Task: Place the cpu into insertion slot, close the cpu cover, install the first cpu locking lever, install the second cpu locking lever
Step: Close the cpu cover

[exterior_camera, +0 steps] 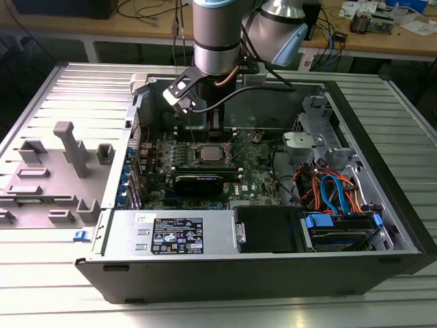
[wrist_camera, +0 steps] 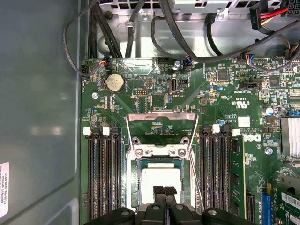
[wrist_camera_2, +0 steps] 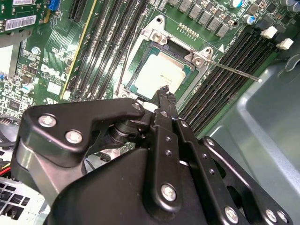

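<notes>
1. Your tool (wrist_camera: 164,190): fingers pressed tip to tip, gripping nothing.
2. Cpu (wrist_camera: 159,176): you see it lying flat in the slot (wrist_camera: 132,180), directly under the tool tips; contact cannot be told.
3. Cover (wrist_camera: 161,116): raised open, just beyond the tips.
4. Lever (wrist_camera_2: 234,71): juts free beside the tool.

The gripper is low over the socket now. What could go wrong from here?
The gripper hangs right over the cpu, so a hard push could tilt it in the insertion slot. The thin locking lever sticks out across the memory slots; the gripper might catch and bend it.
</notes>
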Tool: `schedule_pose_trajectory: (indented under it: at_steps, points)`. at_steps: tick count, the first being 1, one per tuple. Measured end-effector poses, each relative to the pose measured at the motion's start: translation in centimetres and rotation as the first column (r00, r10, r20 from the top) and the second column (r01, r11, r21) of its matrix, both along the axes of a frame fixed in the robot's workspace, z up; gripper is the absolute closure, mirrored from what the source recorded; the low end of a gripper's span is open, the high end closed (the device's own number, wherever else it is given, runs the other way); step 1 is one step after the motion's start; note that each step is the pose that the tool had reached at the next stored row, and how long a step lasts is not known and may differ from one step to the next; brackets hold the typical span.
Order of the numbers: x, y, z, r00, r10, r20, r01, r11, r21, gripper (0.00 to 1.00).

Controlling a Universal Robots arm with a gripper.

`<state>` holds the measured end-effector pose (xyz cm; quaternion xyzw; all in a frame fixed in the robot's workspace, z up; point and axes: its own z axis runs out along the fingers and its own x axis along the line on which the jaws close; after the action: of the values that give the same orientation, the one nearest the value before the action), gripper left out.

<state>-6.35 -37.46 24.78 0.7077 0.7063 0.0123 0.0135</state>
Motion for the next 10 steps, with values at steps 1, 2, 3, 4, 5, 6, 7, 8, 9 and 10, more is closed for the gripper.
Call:
schedule_pose_trajectory:
  at_steps: [1,2,3,4,5,6,7,8,9,10]
  points:
    - [0.0,0.0,0.0,1.0,0.0,0.0001,0.0,1.0,0.0,0.89]
    - [0.0,0.0,0.01,1.0,0.0,0.0001,0.0,1.0,0.0001,0.89]
    - [0.0,0.0,0.04,1.0,0.0,0.0,0.0,1.0,-0.0001,0.89]
    - [0.0,0.0,0.07,1.0,0.0,0.0,0.0,1.0,-0.0001,0.89]
    - [0.0,0.0,0.1,1.0,0.0,0.0,0.0,1.0,-0.0001,0.89]
    - [0.0,0.0,0.14,1.0,0.0,0.0,0.0,1.0,-0.0001,0.89]
    - [0.0,0.0,0.18,1.0,0.0,0.0,0.0,1.0,0.0,0.89]
    - [0.0,0.0,0.23,1.0,0.0,0.0,0.0,1.0,-0.0001,0.89]
    - [0.0,0.0,0.32,1.0,0.0,-0.0001,0.0,1.0,-0.0002,0.89]
    - [0.0,0.0,0.43,1.0,0.0,-0.0001,0.0,1.0,-0.0002,0.89]
